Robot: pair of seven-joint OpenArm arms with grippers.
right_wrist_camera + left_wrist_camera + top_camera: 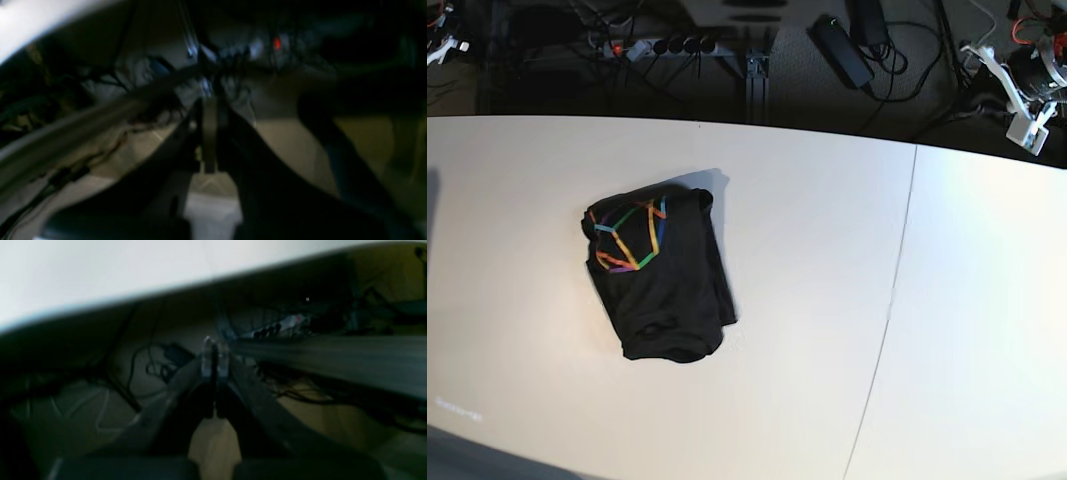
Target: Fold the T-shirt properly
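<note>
a black t-shirt (659,275) lies in a compact folded bundle on the white table (827,300), left of centre in the base view, its rainbow-coloured line print (630,237) facing up at the bundle's far left corner. the bundle sits slightly askew, its long side tilted against the table's edge, with rumpled edges at the near end. a thin seam (892,300) in the tabletop runs from far to near, well to the right of the shirt. neither arm reaches over the table in that view.

seen from its own wrist camera, the left gripper (215,356) has its jaws pressed together with nothing between them, pointing past the table's pale edge (100,273) toward a dim floor strewn with cables (150,363) and a power strip (280,326). the right gripper (210,133) likewise shows its fingers closed flat on each other and empty, aimed at the same dark clutter, where a small red light (276,43) glows. both wrist views are blurred.

beyond the table's far edge, a power strip (662,45) and black cables (897,60) lie on the floor.
</note>
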